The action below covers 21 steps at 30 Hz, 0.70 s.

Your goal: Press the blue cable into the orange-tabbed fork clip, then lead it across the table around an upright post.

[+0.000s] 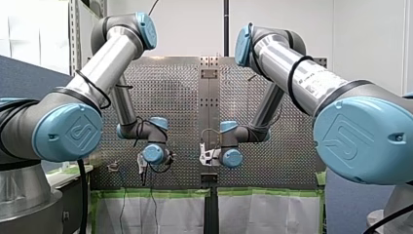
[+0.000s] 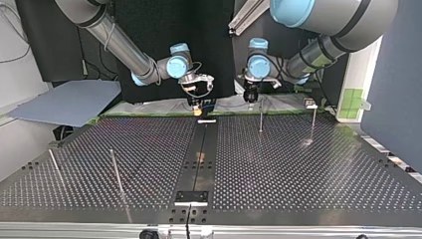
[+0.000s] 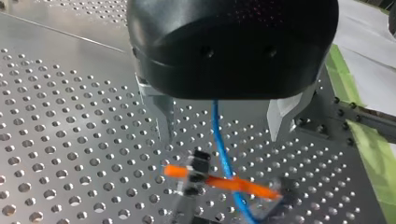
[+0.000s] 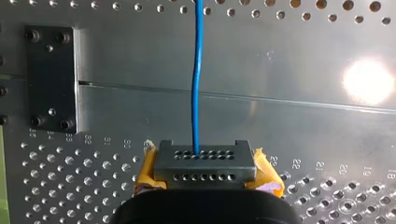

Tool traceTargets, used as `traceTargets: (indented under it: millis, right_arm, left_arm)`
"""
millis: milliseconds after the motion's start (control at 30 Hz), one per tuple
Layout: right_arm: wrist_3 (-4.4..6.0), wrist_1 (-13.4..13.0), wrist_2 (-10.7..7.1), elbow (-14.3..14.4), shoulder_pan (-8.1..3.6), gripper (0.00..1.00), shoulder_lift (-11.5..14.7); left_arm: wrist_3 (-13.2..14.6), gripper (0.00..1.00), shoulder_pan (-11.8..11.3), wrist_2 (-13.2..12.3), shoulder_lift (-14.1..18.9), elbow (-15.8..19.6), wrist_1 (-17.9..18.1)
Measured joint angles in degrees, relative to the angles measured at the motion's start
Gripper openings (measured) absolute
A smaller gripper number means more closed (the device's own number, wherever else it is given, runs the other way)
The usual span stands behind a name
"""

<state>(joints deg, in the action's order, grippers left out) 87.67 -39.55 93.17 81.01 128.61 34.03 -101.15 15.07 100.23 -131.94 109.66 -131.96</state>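
Hovering with left gripper point(image 3: 219, 135) spread, right gripper point(image 4: 205, 168) pinching. Leading round post point(image 2: 261, 118) apparently not begun. Seeing cable point(image 4: 197, 84), right-held, crossing orange tab of clip point(image 3: 194, 169) beneath left gripper; cannot tell whether seated.

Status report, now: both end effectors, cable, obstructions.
Left end effector open, straddling blue cable above orange-tabbed clip. Right end effector shut on cable. Seating unclear. No obstruction seen.

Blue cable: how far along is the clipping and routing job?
Done: nothing clearly; the blue cable lies across the orange-tabbed clip, seating unclear. In hand: my right gripper holds it; my left gripper is open above the clip. Left: leading it around an upright post.
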Motion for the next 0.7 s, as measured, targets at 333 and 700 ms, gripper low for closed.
traceTargets:
  millis: [333, 700]
  right_arm:
    - [-0.06, -0.1, 0.03, 0.0, -0.02, 0.00, 0.0]
    - [-0.07, -0.2, 0.08, 0.0, -0.15, 0.00, 0.0]
  left_arm:
    - [2.4, 1.00, 0.9, 3.3, 0.0, -1.3, -0.8]
    - [4.2, 1.00, 1.2, 3.3, 0.0, -1.6, -0.9]
